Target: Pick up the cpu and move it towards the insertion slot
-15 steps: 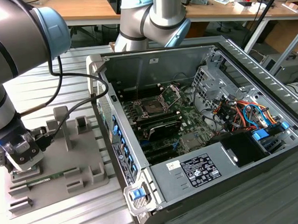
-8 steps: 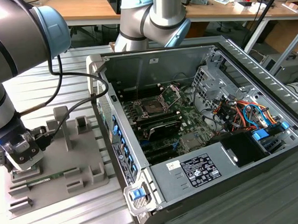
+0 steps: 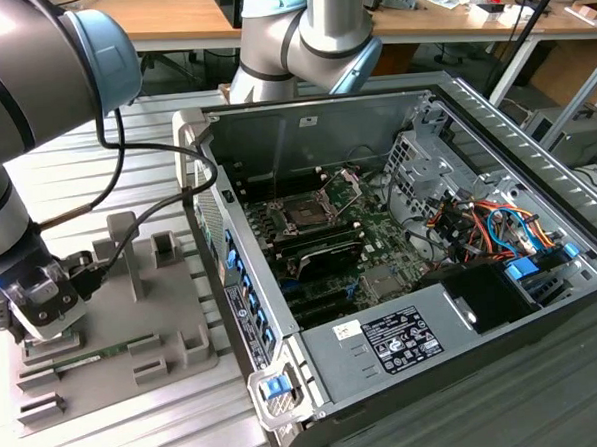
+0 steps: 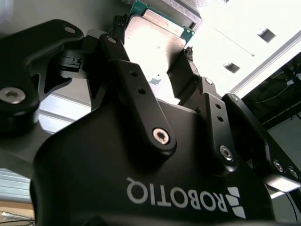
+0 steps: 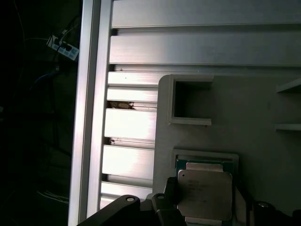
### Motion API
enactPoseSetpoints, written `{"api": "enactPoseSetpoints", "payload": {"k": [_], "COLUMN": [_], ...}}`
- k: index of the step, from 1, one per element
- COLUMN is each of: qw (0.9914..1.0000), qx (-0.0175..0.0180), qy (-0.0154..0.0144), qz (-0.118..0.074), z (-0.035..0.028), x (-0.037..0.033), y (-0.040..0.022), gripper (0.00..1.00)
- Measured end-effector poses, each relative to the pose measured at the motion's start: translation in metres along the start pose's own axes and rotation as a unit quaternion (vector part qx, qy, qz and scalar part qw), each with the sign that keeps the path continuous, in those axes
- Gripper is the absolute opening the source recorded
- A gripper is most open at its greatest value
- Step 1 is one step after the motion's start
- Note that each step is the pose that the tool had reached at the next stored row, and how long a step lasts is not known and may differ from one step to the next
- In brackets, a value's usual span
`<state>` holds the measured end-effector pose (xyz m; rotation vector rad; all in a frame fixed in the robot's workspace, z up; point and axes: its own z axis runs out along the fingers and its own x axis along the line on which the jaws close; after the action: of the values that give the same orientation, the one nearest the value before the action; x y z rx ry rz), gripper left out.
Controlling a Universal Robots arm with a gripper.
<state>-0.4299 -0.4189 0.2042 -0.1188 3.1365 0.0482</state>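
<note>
In both wrist views the cpu (image 5: 205, 190) (image 4: 153, 59) shows a silvery-white top and a thin green rim. It sits at the level of a square pocket of the grey tray (image 5: 263, 117). My gripper (image 5: 205, 207) (image 4: 151, 40) is shut on the cpu, with a black finger (image 4: 123, 70) pressed against each of two opposite sides. In the exterior view the gripper (image 3: 45, 322) is low over the grey tray (image 3: 173, 320) at the exterior view's left, and it hides the cpu. The insertion slot (image 3: 303, 213), a black socket in a silver frame, lies inside the open computer case, well off towards the exterior view's right.
A green memory stick (image 3: 97, 351) lies in the tray beside the gripper. Upright grey posts (image 3: 122, 255) rise from the tray. The case's metal wall (image 3: 244, 286) stands between tray and motherboard. Cables (image 3: 489, 224) and a black power supply (image 3: 482, 294) fill the case's right side.
</note>
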Motion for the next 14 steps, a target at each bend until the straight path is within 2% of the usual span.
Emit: {"api": "enactPoseSetpoints", "payload": {"k": [14], "qw": [1.00000], "qx": [0.0000], "qy": [-0.0001], "qz": [0.000], "z": [-0.0049], "x": [0.0000], "y": [0.0002], "gripper": [0.55]}}
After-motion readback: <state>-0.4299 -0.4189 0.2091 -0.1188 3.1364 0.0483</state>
